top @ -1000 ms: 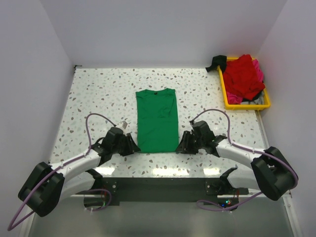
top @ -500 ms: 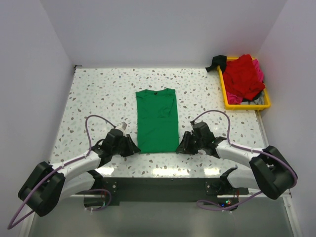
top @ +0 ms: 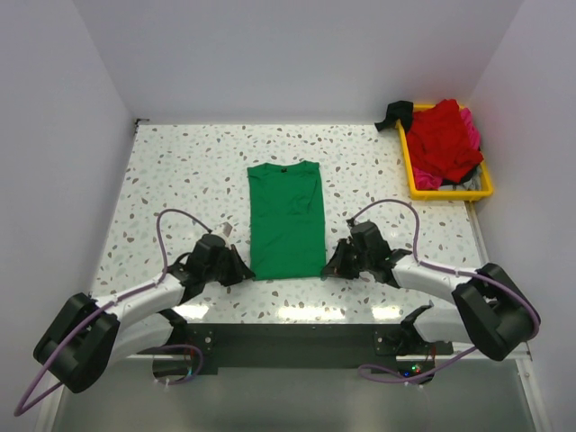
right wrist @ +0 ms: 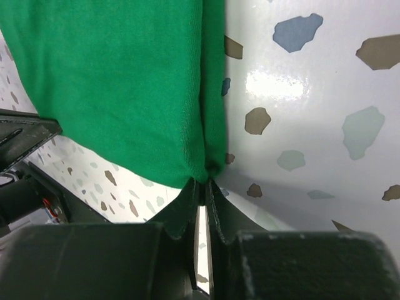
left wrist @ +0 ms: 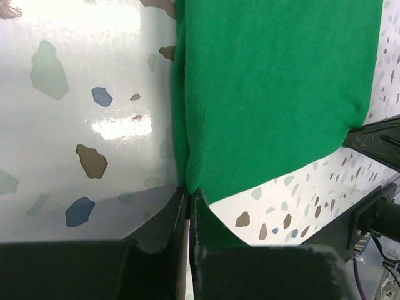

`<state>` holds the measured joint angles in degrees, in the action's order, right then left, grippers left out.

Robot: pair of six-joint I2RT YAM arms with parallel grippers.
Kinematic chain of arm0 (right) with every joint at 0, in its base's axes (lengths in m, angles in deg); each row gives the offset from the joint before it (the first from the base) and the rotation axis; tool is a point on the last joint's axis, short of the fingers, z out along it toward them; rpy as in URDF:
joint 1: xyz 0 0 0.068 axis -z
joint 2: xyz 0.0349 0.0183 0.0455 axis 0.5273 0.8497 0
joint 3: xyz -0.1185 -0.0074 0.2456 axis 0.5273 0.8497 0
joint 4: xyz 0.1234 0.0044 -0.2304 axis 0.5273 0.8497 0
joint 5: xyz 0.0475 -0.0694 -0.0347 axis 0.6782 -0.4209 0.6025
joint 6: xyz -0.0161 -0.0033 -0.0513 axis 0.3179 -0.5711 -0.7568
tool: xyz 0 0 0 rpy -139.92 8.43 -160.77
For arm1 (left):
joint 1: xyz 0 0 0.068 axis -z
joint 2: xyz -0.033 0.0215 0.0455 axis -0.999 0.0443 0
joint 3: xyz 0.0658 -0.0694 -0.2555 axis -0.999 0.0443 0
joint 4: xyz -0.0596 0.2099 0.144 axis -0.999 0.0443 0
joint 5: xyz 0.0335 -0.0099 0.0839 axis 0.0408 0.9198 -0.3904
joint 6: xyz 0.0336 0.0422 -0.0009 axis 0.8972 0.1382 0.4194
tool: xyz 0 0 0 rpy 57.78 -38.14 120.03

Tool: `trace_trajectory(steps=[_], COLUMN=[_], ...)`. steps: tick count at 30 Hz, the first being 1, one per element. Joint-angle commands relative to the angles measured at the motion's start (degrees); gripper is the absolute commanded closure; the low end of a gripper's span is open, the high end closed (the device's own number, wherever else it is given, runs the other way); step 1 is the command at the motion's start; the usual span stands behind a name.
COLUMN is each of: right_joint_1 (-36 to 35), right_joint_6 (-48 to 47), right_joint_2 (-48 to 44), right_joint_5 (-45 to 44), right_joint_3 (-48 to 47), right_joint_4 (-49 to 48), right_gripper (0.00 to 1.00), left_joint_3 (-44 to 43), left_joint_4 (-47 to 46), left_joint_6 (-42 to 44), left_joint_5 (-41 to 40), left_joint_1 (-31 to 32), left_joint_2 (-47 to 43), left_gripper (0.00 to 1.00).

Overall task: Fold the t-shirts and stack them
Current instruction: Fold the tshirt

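Speckled table (top: 180, 171) | left pincer (left wrist: 187, 190), right pincer (right wrist: 204, 183) clenched on green t-shirt (top: 286, 216) corners | unmoved

On my feed I get a speckled terrazzo tabletop (top: 180, 171), glossy with glare, boxed in by plain white walls (top: 297, 54).

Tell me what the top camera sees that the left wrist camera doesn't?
Only the top view shows the yellow tray with the red shirt heaped in it. Only the left wrist view shows, close up, the left gripper shut on a corner of the green shirt. Both show the green shirt on the speckled table.
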<state>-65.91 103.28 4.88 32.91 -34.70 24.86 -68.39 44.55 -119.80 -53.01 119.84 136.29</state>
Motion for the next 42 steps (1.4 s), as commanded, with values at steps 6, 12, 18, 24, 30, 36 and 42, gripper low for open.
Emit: trace_trajectory(steps=[6, 12, 18, 24, 30, 36, 42], right_joint_1=[-0.1, -0.2, -0.8, -1.2, -1.2, -0.9, 1.7], right_joint_6=[-0.5, 0.0, 0.4, -1.2, -5.4, -8.4, -9.7], right_joint_2=[-5.9, -10.1, -16.8, -22.6, -19.5, -13.5, -5.3], right_joint_5=[-1.1, 0.0, 0.9, 0.2, -2.8, -5.9, -4.8], right_joint_3=[1.3, 4.2, 6.5, 3.5, -6.4, -16.5, -26.1], right_joint_4=[1.1, 3.1, 7.0, 13.6, 20.3, 22.9, 21.1], right_gripper=[0.96, 0.97, 0.98, 0.98, 0.98, 0.97, 0.96], left_joint_3=[-2.2, 0.5, 3.7, 1.8, -8.2, -17.3, -26.4], left_joint_4=[1.0, 3.7, 5.8, 10.0, 12.4, 11.7, 8.8], left_joint_6=[1.3, 2.2, 2.2, 2.9, 5.1, 6.2, 5.4], left_joint_5=[1.7, 2.7, 4.4, 4.0, 1.8, 1.7, 5.7], left_joint_1=[0.4, 0.4, 0.8, 0.8, 0.8, -0.4, -5.0], left_joint_2=[-1.9, -6.0, -12.2, -17.8, -12.9, -5.2, 3.1], left_gripper=[1.0, 1.0, 1.0, 1.0, 1.0, 1.0, 1.0])
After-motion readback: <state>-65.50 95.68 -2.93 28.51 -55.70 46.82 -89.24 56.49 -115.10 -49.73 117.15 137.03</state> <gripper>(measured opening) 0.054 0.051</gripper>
